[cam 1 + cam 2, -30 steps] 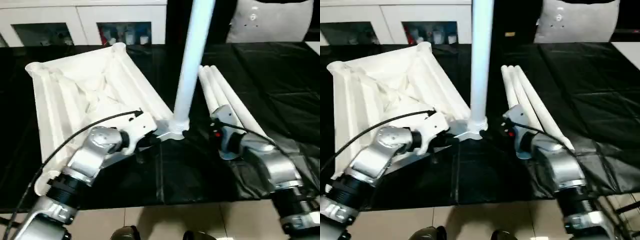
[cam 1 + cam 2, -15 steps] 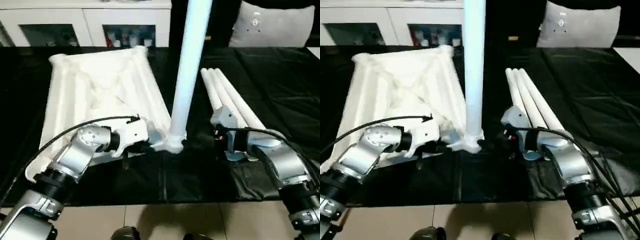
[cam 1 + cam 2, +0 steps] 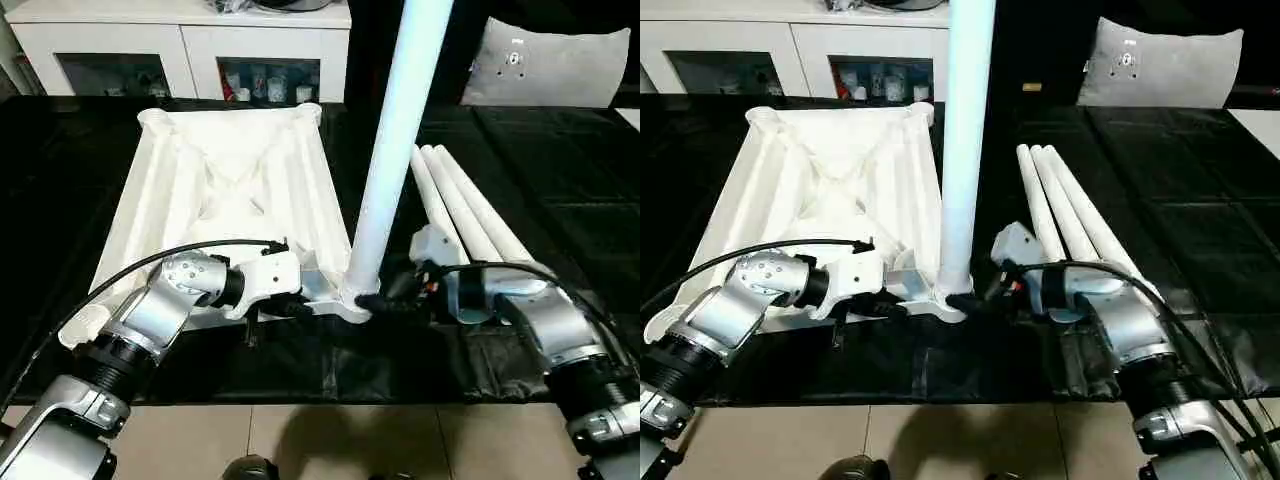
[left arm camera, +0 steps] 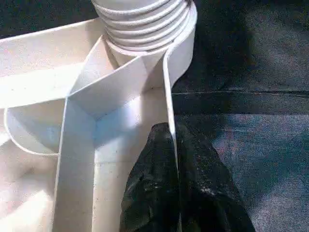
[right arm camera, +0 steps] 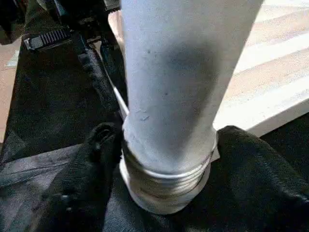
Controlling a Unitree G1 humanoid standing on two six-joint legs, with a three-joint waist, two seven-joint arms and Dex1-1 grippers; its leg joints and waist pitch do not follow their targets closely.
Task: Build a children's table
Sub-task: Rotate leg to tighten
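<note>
Pinching stiff, light tabletop (image 3: 225, 190) rim with left fingers (image 4: 179, 193); right fingers (image 5: 87, 179) closing round upright leg's (image 3: 395, 150) threaded base.

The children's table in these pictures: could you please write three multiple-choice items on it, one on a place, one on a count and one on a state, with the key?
1. Where does the upright leg stand on the tabletop?
A. in its near right corner socket
B. in its middle
C. in its far left corner socket

2. How many loose legs lie beside the tabletop?
A. one
B. two
C. three

3. How is the left gripper?
A. wide open above the tabletop
B. shut on a thin wall of the tabletop
C. shut on a loose leg

Key: 1 A, the leg rises from the corner nearest the robot, on its right side; 2 C, three white tubes lie side by side; 3 B, the left wrist view shows its black fingers pinching the wall.
</note>
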